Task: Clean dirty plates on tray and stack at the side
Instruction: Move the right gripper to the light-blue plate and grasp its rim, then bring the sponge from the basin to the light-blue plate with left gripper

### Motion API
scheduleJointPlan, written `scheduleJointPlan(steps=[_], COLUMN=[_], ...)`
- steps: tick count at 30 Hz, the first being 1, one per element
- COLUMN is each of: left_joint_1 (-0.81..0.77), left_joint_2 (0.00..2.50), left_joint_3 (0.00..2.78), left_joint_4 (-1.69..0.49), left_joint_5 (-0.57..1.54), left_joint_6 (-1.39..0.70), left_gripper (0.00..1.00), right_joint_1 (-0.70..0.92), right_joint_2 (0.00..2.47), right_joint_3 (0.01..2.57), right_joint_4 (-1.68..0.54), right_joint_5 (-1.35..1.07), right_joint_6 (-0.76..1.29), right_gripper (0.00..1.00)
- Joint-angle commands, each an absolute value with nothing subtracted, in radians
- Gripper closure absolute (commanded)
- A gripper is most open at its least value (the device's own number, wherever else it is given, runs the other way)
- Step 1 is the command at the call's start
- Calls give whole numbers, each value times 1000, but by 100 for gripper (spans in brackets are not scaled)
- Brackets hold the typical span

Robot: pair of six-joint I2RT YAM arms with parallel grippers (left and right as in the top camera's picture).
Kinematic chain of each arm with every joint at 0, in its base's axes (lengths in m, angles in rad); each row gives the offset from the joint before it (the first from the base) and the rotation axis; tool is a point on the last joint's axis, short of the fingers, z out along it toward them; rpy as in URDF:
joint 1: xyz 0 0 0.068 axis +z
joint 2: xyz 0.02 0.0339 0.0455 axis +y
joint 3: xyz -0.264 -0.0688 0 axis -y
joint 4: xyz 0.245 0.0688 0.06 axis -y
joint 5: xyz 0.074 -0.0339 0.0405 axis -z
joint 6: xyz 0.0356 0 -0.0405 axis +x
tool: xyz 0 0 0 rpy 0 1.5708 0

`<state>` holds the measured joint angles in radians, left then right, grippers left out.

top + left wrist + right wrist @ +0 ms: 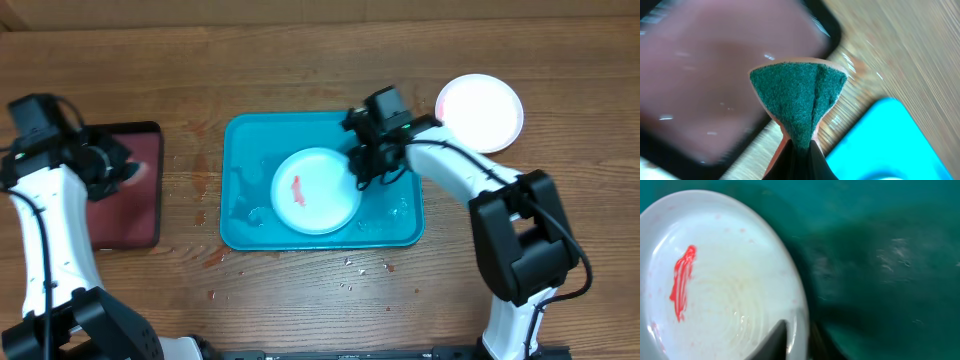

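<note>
Several water drops (350,263) bead the table (430,300) nearest me, so things look slick. Just beyond, the smeared plate (312,192) sits in the tray (240,140), its right rim between the right gripper's parted fingers; I reckon that thin wet edge could slip free if lifted. Off left, the left gripper (799,146) squeezes a green sponge (797,100) above the dark-red tray (125,215). Farthest, a second plate (482,110) rests on the table, near enough for that right arm to knock.
</note>
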<state>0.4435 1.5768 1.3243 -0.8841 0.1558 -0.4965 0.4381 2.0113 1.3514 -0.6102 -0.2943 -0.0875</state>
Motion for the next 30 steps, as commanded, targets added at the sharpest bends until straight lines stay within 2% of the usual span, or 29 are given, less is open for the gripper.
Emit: scheduleJointPlan(steps=[1,4,12,14,23,30], left_joint_1=[337,273,135,106,32,-14], left_joint_2=[1576,1576,1576,1576,1577,1600], left_joint_3=[1328,1328,1328,1328,1328,1328], left_joint_4=[-876,-873,-874,-872,-867,-856], left_joint_5=[234,228,228,228,228,229], left_joint_6=[-432,-425,-395,-395,-395,-396], left_gripper=[96,96,96,96,96,96], right_joint_1=[508,521,511,516,522,522], right_joint_2=[1994,1994,1994,1995,2044,2056], right_joint_3=[1349,1349,1348,1348,1348,1348], right_joint_4=[-588,-597,-722,-732,-706,-604], right_joint_5=[-237,-187,-181,-184,-184,-188], right_joint_6=[38,81,161,162,229,342], right_gripper=[66,63,66,74,93,96])
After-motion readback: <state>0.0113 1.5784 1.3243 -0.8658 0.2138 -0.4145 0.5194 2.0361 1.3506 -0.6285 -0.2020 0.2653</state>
